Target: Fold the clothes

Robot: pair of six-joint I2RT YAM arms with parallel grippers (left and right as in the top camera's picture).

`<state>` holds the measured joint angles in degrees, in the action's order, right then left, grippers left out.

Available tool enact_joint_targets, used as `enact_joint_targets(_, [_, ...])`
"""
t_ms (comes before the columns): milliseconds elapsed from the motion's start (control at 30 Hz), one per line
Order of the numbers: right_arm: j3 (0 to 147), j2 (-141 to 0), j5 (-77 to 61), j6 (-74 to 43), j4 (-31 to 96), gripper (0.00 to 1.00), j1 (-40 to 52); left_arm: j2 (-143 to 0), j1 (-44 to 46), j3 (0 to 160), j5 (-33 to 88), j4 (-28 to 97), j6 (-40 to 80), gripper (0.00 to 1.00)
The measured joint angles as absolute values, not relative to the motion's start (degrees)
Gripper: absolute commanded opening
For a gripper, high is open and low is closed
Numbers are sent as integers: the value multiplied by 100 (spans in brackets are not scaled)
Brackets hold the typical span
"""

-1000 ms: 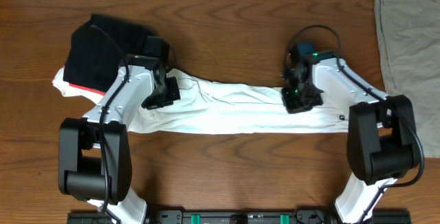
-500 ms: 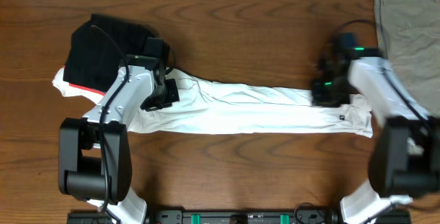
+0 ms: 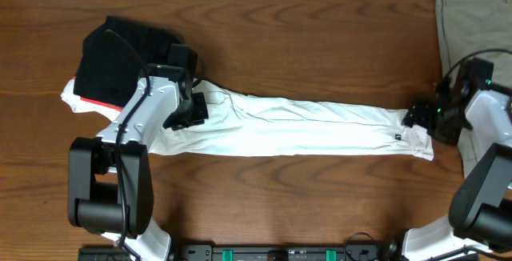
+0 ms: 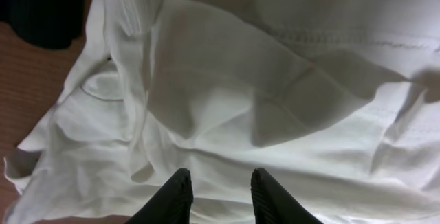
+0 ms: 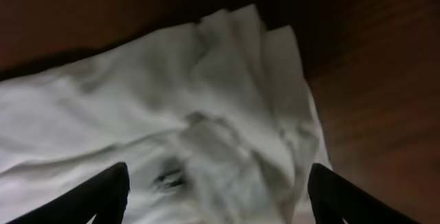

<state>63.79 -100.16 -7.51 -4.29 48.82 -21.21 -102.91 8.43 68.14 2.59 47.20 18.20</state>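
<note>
Currently laid out as a long band across worktop [image 3: 304, 37]: white T-shirt [image 3: 304, 129]. Left gripper [image 4: 220, 179] narrowly parted above bunched left end, pinching nothing. Right gripper [image 5: 216, 176] spread wide over tagged hem end.

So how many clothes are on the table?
3. The white T-shirt lies stretched across the middle. A black garment sits at the upper left, overlapping the shirt's end. A grey cloth lies flat at the right edge. Something more could be hidden underneath.
</note>
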Motion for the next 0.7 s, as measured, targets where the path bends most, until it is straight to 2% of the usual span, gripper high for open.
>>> enact_joint_targets(100, [6005, -10066, -757, -379, 4399, 85, -2167, -10291, 843, 6812, 259, 4722, 1817, 33])
enact_joint_targets(333, [5647, -10077, -751, -325, 3686, 82, -2171, -10291, 843, 6812, 259, 4720, 1820, 33])
enact_joint_targets(600, [5498, -10027, -773, -318, 3371, 84, -2294, -10291, 843, 6812, 259, 4713, 1820, 34])
enact_joint_targets(700, [5496, -10027, -781, -318, 3369, 86, -2296, -10291, 843, 6812, 259, 4698, 1811, 40])
